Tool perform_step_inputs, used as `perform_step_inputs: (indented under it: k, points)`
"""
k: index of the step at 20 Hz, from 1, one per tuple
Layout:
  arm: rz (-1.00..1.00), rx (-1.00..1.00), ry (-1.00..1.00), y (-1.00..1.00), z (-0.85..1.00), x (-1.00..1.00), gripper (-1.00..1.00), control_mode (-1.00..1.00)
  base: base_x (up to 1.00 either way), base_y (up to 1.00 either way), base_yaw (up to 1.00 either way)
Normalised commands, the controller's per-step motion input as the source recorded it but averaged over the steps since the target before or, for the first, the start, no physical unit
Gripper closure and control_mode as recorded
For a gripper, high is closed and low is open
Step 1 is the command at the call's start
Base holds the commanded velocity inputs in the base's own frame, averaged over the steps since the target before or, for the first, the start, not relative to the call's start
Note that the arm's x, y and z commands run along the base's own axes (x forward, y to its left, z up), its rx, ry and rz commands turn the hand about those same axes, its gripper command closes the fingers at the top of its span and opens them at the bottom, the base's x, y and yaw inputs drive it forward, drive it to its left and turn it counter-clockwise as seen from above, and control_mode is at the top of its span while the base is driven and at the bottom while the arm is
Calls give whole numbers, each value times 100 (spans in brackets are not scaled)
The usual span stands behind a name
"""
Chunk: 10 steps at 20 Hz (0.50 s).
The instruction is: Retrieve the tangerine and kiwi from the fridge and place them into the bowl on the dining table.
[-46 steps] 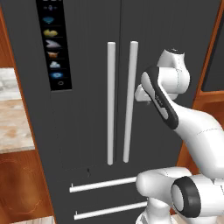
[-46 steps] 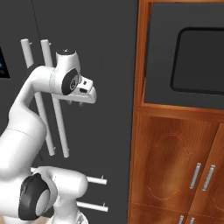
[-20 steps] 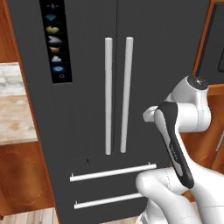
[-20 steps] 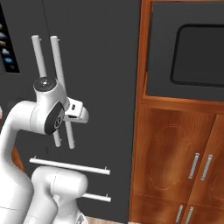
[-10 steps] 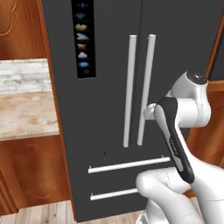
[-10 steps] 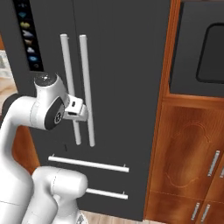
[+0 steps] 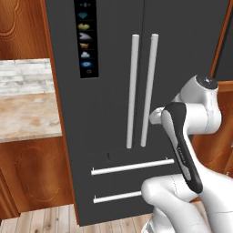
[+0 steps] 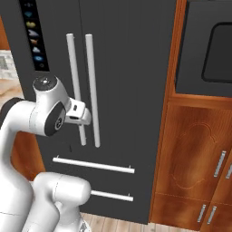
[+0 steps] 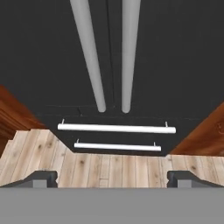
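With my fingers (image 9: 112,178) spread wide and holding nothing, I faced the tall dark grey fridge (image 7: 113,68), both doors shut on whatever fruit sat inside, and judged I might slip between its two close pale bar handles (image 9: 89,52) or grab the wrong one.

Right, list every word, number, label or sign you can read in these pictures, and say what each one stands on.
No readable words or numbers anywhere.
Tall dark grey two-door fridge: its black panel carries a column of small blue, white, yellow and orange icons, pictures only, too small to make out.
Robot's dark forearm cover: a faint pale marking, too blurred to read.
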Motion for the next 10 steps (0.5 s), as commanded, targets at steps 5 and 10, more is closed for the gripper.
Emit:
perform_step_inputs:
  k: [5, 10]
  points:
    - [0, 0, -12, -2, 8, 43, -100, -100, 0, 0, 0]
    - [0, 0, -7, -20, 30, 66, -100, -100, 0, 0, 0]
